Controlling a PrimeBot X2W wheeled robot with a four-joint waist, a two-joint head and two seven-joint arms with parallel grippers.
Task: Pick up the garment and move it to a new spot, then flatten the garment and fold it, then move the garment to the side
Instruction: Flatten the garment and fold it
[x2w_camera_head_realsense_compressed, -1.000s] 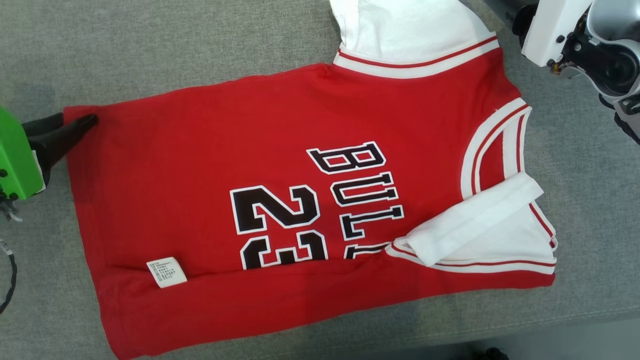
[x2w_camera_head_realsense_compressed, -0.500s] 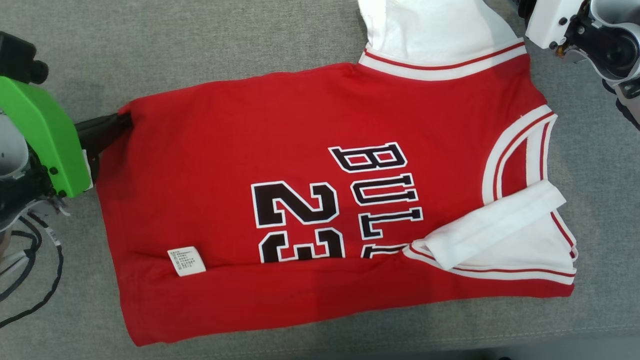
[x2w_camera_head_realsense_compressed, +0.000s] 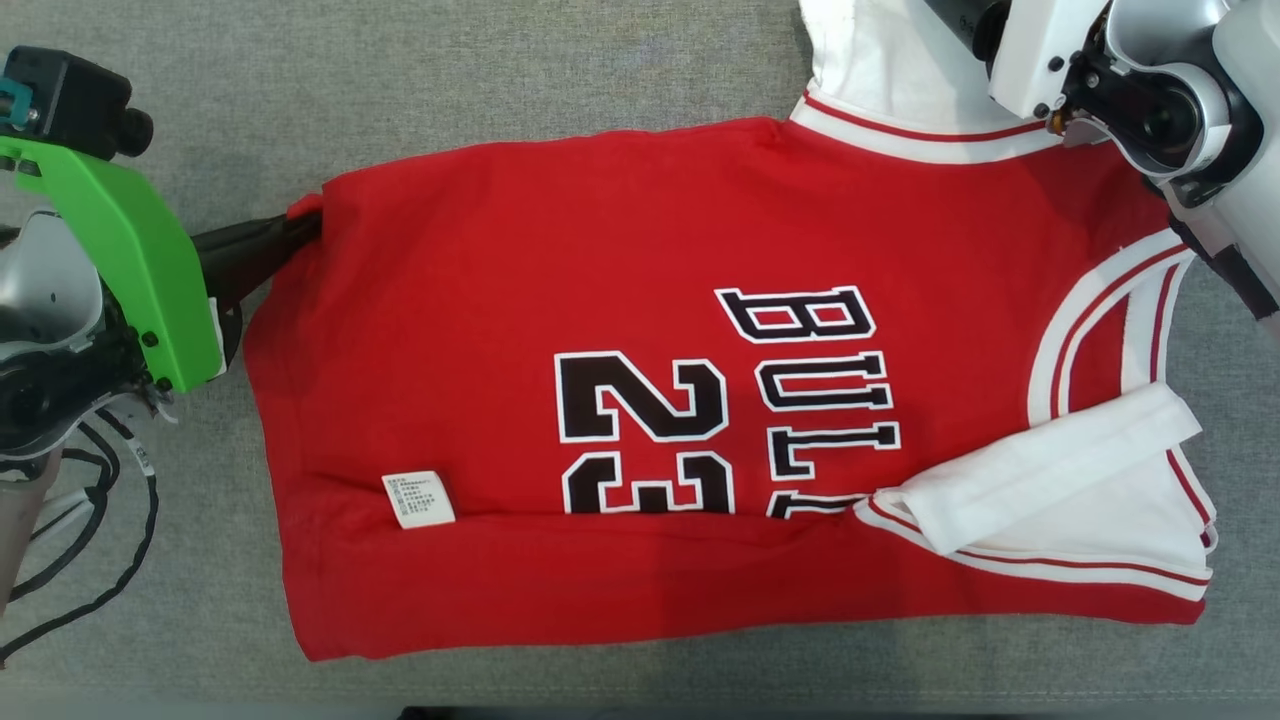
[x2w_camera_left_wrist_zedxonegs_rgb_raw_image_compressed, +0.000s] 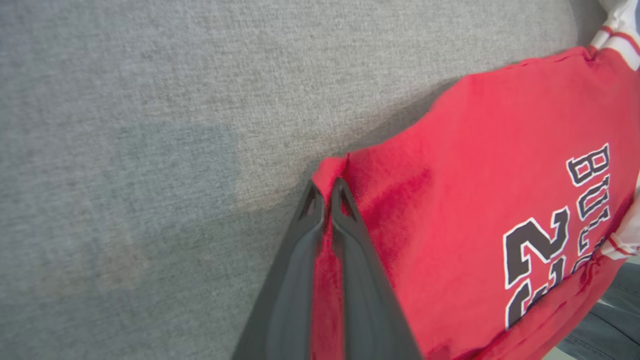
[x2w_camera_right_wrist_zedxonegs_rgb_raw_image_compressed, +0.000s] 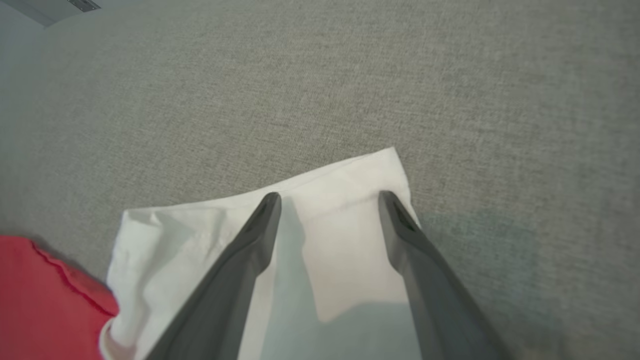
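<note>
The garment (x2w_camera_head_realsense_compressed: 640, 300), a red jersey with white sleeves and black lettering, lies flat and sideways on the grey cloth surface. My left gripper (x2w_camera_head_realsense_compressed: 300, 220) is at its far left corner, fingers pinched shut on the red hem. In the left wrist view the left gripper (x2w_camera_left_wrist_zedxonegs_rgb_raw_image_compressed: 325, 187) has red cloth squeezed between its fingers, and the garment (x2w_camera_left_wrist_zedxonegs_rgb_raw_image_compressed: 475, 175) spreads to the right. My right gripper (x2w_camera_right_wrist_zedxonegs_rgb_raw_image_compressed: 327, 197) stands open over the white sleeve (x2w_camera_right_wrist_zedxonegs_rgb_raw_image_compressed: 330, 250), fingertips near the sleeve's end. The right wrist (x2w_camera_head_realsense_compressed: 1150, 100) hangs above the garment's top right.
The grey surface (x2w_camera_head_realsense_compressed: 500, 70) stretches beyond the garment at the back and left. Black cables (x2w_camera_head_realsense_compressed: 100, 560) trail at the lower left. The surface's front edge (x2w_camera_head_realsense_compressed: 700, 705) runs just below the garment. A white label (x2w_camera_head_realsense_compressed: 418, 498) lies on the red cloth.
My left gripper has shut on the garment's hem corner. The right wrist has come in over the upper white sleeve. The head camera has shifted, sliding the whole picture to the right.
</note>
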